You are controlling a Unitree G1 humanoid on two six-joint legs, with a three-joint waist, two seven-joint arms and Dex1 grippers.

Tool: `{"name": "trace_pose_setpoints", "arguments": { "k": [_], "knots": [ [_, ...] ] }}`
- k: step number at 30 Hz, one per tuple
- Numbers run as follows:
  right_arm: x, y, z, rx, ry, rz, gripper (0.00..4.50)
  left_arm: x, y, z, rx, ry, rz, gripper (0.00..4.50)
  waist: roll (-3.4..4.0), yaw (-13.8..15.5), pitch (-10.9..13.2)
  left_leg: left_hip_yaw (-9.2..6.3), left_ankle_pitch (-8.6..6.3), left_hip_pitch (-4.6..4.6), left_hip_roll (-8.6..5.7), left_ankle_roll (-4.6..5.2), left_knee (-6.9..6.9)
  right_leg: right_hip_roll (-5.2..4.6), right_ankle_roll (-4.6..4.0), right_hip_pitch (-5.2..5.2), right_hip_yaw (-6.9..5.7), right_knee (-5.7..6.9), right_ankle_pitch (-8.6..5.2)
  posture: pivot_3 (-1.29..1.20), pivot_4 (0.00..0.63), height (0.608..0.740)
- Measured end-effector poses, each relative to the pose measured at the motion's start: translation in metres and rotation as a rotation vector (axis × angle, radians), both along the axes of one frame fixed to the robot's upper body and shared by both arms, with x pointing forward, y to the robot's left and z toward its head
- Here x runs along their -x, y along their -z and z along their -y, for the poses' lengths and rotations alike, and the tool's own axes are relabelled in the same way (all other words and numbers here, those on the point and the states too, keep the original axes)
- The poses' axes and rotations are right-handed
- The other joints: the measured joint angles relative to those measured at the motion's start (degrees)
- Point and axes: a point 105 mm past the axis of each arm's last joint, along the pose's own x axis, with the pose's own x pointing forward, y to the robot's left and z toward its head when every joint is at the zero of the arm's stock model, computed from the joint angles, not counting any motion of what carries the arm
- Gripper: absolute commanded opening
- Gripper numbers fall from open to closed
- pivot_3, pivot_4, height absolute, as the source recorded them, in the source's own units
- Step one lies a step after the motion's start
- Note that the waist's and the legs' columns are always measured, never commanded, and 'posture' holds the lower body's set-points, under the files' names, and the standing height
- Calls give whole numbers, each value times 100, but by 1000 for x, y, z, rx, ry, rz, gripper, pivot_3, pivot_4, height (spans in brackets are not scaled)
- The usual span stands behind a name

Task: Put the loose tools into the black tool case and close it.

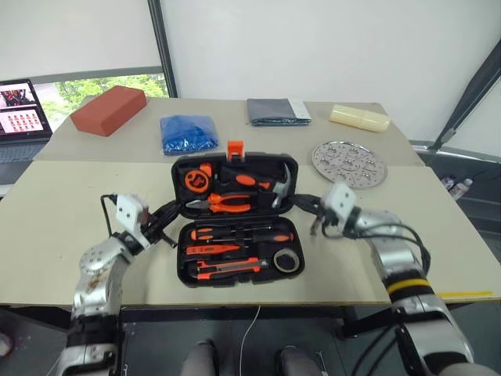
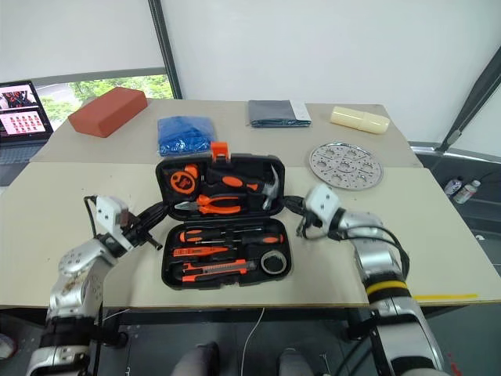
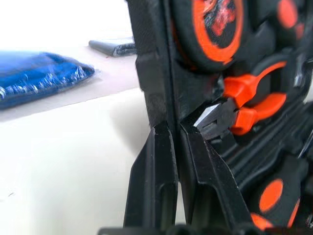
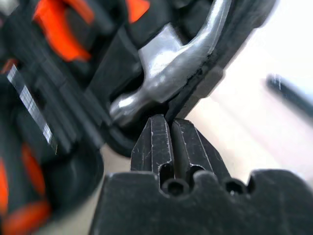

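The black tool case [image 1: 235, 219] is lying open near the front edge of the counter [image 1: 63, 227], about in the middle. Its far half is tipping up a little and is holding a round orange tape measure [image 1: 197, 180], the orange-handled pliers [image 1: 223, 204] and the steel-headed hammer [image 1: 266, 185]. An orange latch [image 1: 235, 149] is sticking up from its far edge. The near half is lying flat and is holding the loose tools: two screwdrivers with black-and-orange handles [image 1: 239, 233], a slim orange screwdriver [image 1: 215, 249], an orange-and-black knife [image 1: 227, 269] and a small dark tape roll [image 1: 287, 261]. The left hand [image 3: 172, 161] is sitting at the left edge of the far half, and its two black fingers [image 3: 155, 171] are pinching that edge of the case. The right hand [image 4: 170, 128] is sitting at the right edge of the far half, next to the hammer head, and its fingers are pinching the thin rim there. Farther back on the counter a blue bag [image 1: 188, 133] is lying behind the case, a round metal plate with holes [image 1: 349, 163] is off to the right, and a red-brown block [image 1: 109, 110] is near the far left corner. A grey folded cloth [image 1: 275, 111] and a pale yellow block [image 1: 358, 117] are lying along the far edge. A laptop [image 1: 22, 117] is standing open past the left edge.
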Motion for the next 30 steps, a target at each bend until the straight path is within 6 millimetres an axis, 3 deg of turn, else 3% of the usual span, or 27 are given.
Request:
{"name": "trace_pose_setpoints", "arguments": {
  "k": [2, 5, 8, 9, 10, 13, 16, 17, 18, 20, 23, 24, 28, 30],
  "knots": [
    [8, 7, 3, 50, -21, 39, 1014, 10, 6, -3, -49, 2, 27, 1006, 0, -1, 0, 4, 0, 30, 2, 0, 0, 0, -3, 23, 5, 1, -1, 0, 150, 740],
    [21, 39, 29, 174, 11, 8, 2111, 30, 31, -24, -111, -53, -33, 2155, 0, -7, 0, 8, -15, 51, 5, -25, 6, -5, -27, 45, 4, -4, -17, 0, 150, 740],
    [28, 49, 34, 208, 12, 50, 3056, 42, 43, -29, -131, -57, -53, 3252, 0, -7, 0, 11, -20, 51, 5, -34, 15, -8, -45, 44, 5, -1, -23, 0, 150, 740],
    [29, 46, 35, 213, 10, 69, 3115, 43, 44, -30, -131, -60, -61, 3666, 0, -3, 0, 11, -19, 51, 5, -35, 15, -8, -39, 46, 5, -1, -20, 0, 150, 740],
    [29, 43, 41, 216, 18, 72, 3115, 45, 45, -33, -131, -66, -74, 3666, 0, 1, 0, 11, -18, 52, 5, -35, 15, -9, -37, 50, 4, -1, -19, 0, 150, 740],
    [37, 34, 69, 154, 77, -59, 2453, 42, 41, -50, -65, -118, -134, 3734, -1, 53, 1, 11, -18, 65, 5, -35, 17, -15, -42, 77, -1, -3, -19, 0, 150, 740],
    [59, 41, 76, 61, 42, -321, 1370, 26, 25, -52, -16, -114, -149, 2962, -7, 119, -1, 17, -19, 90, 6, -35, 15, -21, -50, 103, -6, -3, -33, 0, 150, 740],
    [76, 46, 73, 49, -4, -441, 967, 14, 16, -45, -5, -90, -150, 2527, -4, 153, 1, 16, -19, 88, -2, -35, 12, -27, -45, 104, -7, 0, -37, 0, 150, 740],
    [84, 46, 67, 48, -46, -494, 695, 9, 9, -44, -8, -82, -145, 2284, -4, 148, 0, 18, -19, 93, -1, -35, 12, -27, -45, 102, -7, 1, -38, 0, 150, 740],
    [99, 44, 57, 44, -100, -573, 4, -8, -2, -33, -11, -40, -149, 1377, -6, 146, 0, 16, -20, 97, -3, -35, 14, -26, -17, 108, -7, 0, -53, 0, 150, 740],
    [114, 43, 34, 72, -182, -634, 0, -31, -10, -14, -61, 45, -180, 214, -12, 113, -4, 15, -20, 105, 0, -36, 16, -18, -12, 108, -4, -1, -54, 0, 150, 740],
    [117, 46, 28, 81, -204, -655, 0, -37, -7, -9, -86, 65, -204, 50, -15, 111, -5, 13, -20, 105, 0, -36, 14, -14, -12, 105, -6, -1, -55, 0, 150, 740],
    [128, 59, 2, 104, -286, -736, 0, -52, 16, 4, -172, 137, -336, 50, -17, 90, -3, 12, -18, 85, 2, -32, 14, -7, -8, 91, 0, -2, -55, 0, 150, 740],
    [119, 57, -8, 104, -284, -721, 0, -56, 24, 6, -186, 157, -386, 50, -25, 73, 1, 4, -16, 73, 5, -28, 18, 3, 21, 82, 1, -1, -37, 0, 150, 740]
  ]
}}
